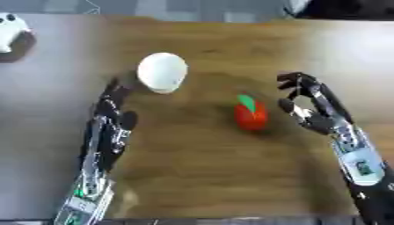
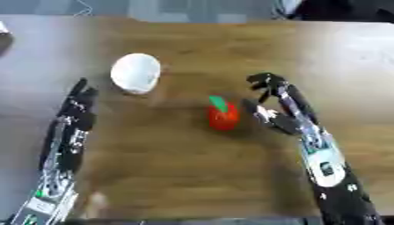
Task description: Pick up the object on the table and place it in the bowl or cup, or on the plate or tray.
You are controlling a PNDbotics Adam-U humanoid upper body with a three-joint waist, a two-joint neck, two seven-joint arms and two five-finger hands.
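Observation:
A red fruit-shaped object with a green leaf [image 1: 251,114] lies on the brown table [image 1: 200,176], right of centre. A white cup [image 1: 162,72] stands upright to its upper left. My right hand [image 1: 308,105] sits just right of the red object, a small gap away, fingers curved around empty space and holding nothing. My left hand [image 1: 115,110] lies flat with straight fingers, its tips just left of the cup's base.
A white object [image 1: 9,35] sits at the far left edge of the table. Dark shapes show beyond the far edge at the upper right. Bare wood stretches between my two arms toward the near edge.

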